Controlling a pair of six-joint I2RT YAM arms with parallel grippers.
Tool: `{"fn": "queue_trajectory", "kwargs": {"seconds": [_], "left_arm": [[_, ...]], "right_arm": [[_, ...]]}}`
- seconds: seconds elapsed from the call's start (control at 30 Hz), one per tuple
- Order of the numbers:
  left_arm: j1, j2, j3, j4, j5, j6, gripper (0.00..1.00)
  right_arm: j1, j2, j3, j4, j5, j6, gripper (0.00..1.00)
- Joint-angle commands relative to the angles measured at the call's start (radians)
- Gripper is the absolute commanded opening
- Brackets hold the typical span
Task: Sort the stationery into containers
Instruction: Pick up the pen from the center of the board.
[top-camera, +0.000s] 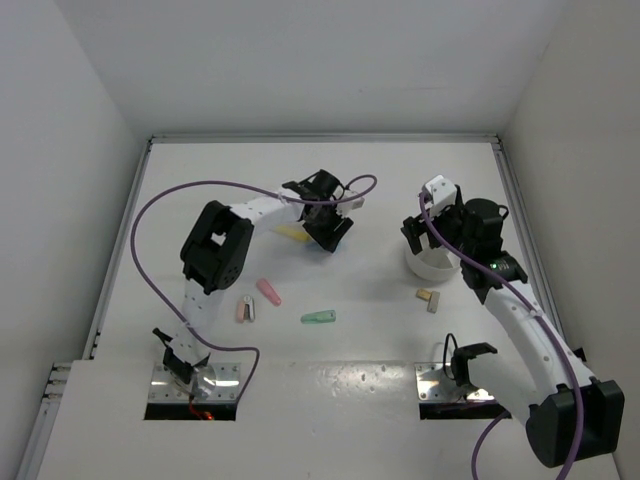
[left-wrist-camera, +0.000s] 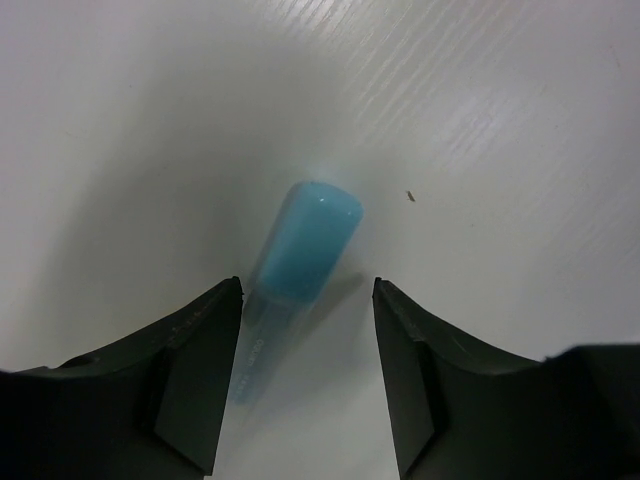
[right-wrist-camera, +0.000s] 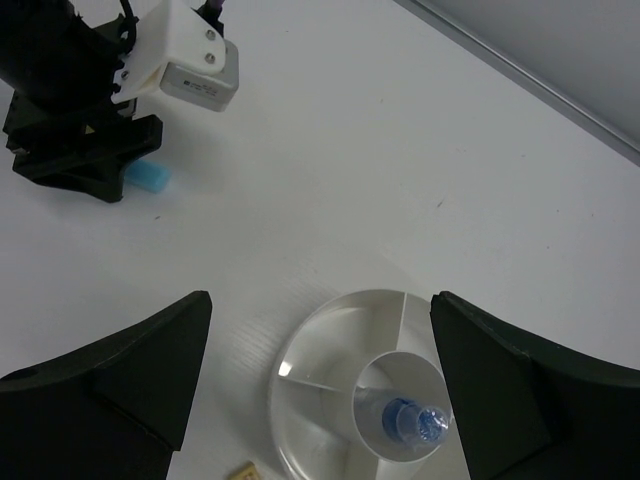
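My left gripper (top-camera: 327, 228) is open at the table's far middle, its fingers straddling a pastel blue stick (left-wrist-camera: 303, 250) that lies on the table, closer to the left finger (left-wrist-camera: 190, 370). A yellow stick (top-camera: 292, 233) lies just left of it. My right gripper (right-wrist-camera: 320, 310) is open and empty above the round white tub (right-wrist-camera: 320, 400), which also shows in the top view (top-camera: 428, 266). The clear blue-capped bottle (right-wrist-camera: 415, 425) stands in the tub's centre cup. A pink stick (top-camera: 268, 291) (top-camera: 243, 310), a small pink and silver thing, a green stick (top-camera: 318, 318) and a tan block (top-camera: 428, 297) lie on the table.
The left gripper (right-wrist-camera: 80, 150) and the blue stick (right-wrist-camera: 150, 178) show at the upper left of the right wrist view. White walls close the table on three sides. The tub's outer compartments look empty.
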Motion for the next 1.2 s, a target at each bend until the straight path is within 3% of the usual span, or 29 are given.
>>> {"fn": "queue_trajectory", "kwargs": {"seconds": [0.0,0.17,0.43,0.6,0.63,0.67,0.77,0.87,0.9,0.93,0.97,1.0,1.03,1.1,1.17], "left_arm": [[-0.009,0.007,0.034,0.004,0.009,0.035,0.62],[-0.009,0.030,0.034,0.004,0.000,0.035,0.60],[-0.058,0.077,0.025,0.004,-0.135,0.035,0.37],[-0.100,0.112,0.016,0.004,-0.250,0.016,0.39],[-0.100,0.112,0.004,0.004,-0.282,0.016,0.36],[-0.109,0.112,0.003,0.013,-0.292,0.005,0.24],[-0.098,0.071,-0.006,0.027,-0.302,-0.024,0.09],[-0.069,-0.028,-0.006,0.070,-0.287,-0.085,0.00],[-0.055,-0.062,-0.006,0.114,-0.255,-0.134,0.00],[-0.025,-0.100,-0.019,0.149,-0.174,-0.166,0.00],[-0.011,-0.140,-0.036,0.194,-0.122,-0.198,0.00],[0.001,-0.180,-0.059,0.246,-0.079,-0.231,0.00],[0.011,-0.260,-0.087,0.377,-0.042,-0.301,0.00],[0.024,-0.337,-0.217,0.552,0.076,-0.375,0.00],[0.025,-0.421,-0.358,0.838,0.119,-0.502,0.00]], "right_arm": [[-0.003,-0.016,0.021,0.039,-0.002,0.009,0.91],[-0.003,-0.016,0.021,0.039,-0.002,0.009,0.91],[-0.003,-0.025,0.021,0.039,0.007,0.009,0.91],[-0.003,-0.043,0.021,0.039,0.007,0.019,0.91],[-0.003,-0.043,0.021,0.039,0.007,0.019,0.91],[-0.003,-0.043,0.021,0.039,0.007,0.019,0.91],[-0.003,-0.043,0.021,0.039,0.007,0.019,0.91],[-0.003,-0.052,0.021,0.039,0.016,0.019,0.91],[-0.003,-0.052,0.021,0.039,0.025,0.019,0.87],[-0.003,-0.052,0.021,0.039,0.025,0.019,0.68],[-0.003,-0.052,0.021,0.039,0.045,0.019,0.68],[-0.003,-0.052,0.021,0.054,0.094,0.031,0.14],[-0.003,-0.052,0.021,0.064,0.128,0.045,0.00],[-0.003,-0.052,0.012,0.087,0.195,0.054,0.00],[-0.003,-0.052,0.001,0.096,0.246,0.054,0.00]]}}
